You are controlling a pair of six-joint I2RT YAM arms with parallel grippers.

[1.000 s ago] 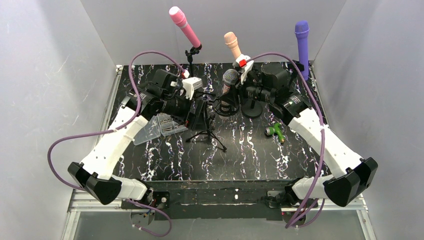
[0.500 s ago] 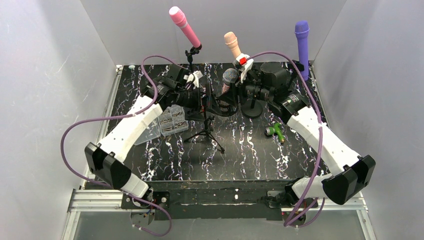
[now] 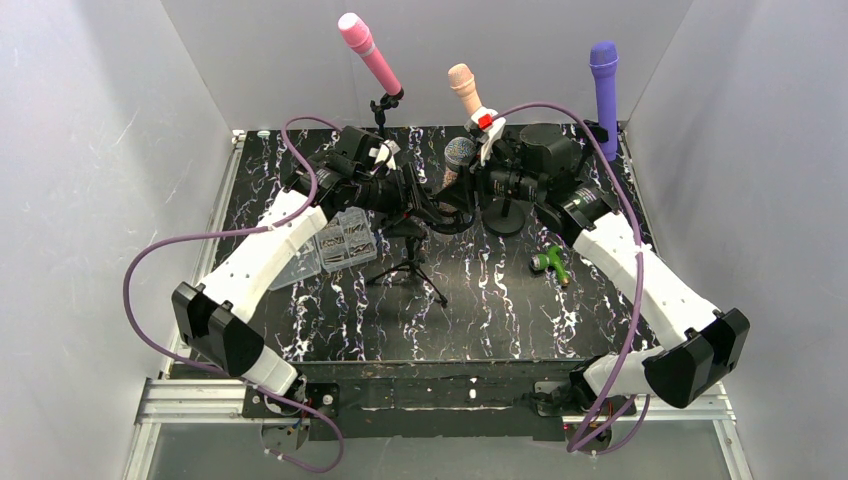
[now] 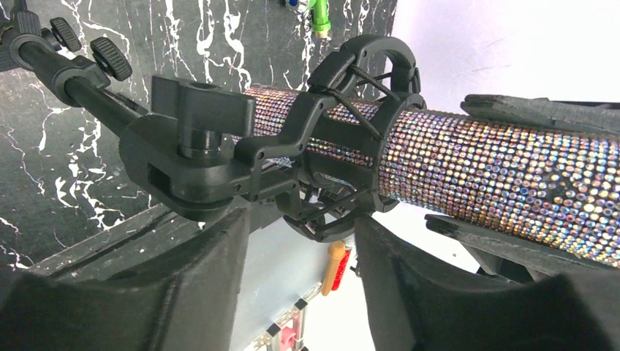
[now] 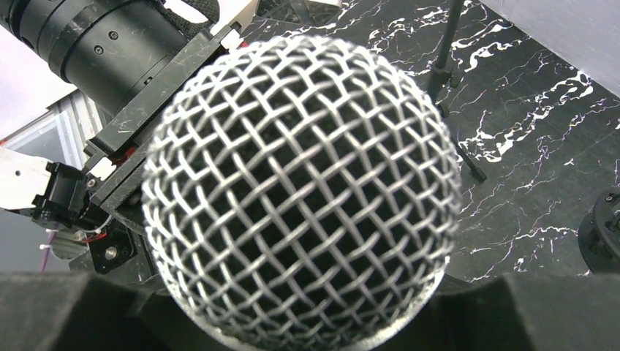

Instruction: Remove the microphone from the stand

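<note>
Swung in from 9 o'clock since a second ago, jaws narrowed: left gripper, blunt matte-black fingers flanking the ringed plastic shock mount atop the slim tripod stand. Cannot tell whether pressed onto it. Right gripper, from 3 o'clock, pinching the microphone around its rhinestone-studded cylindrical body. Mid-table, still threaded through the mount, round steel-mesh grille toward 12 o'clock.

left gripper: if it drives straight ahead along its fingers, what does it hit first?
The stand's shock mount: in the left wrist view it sits right ahead of the left gripper, its lower part between the fingers, the mic clipped in it. Contact looks close; exact depth is unclear.
</note>
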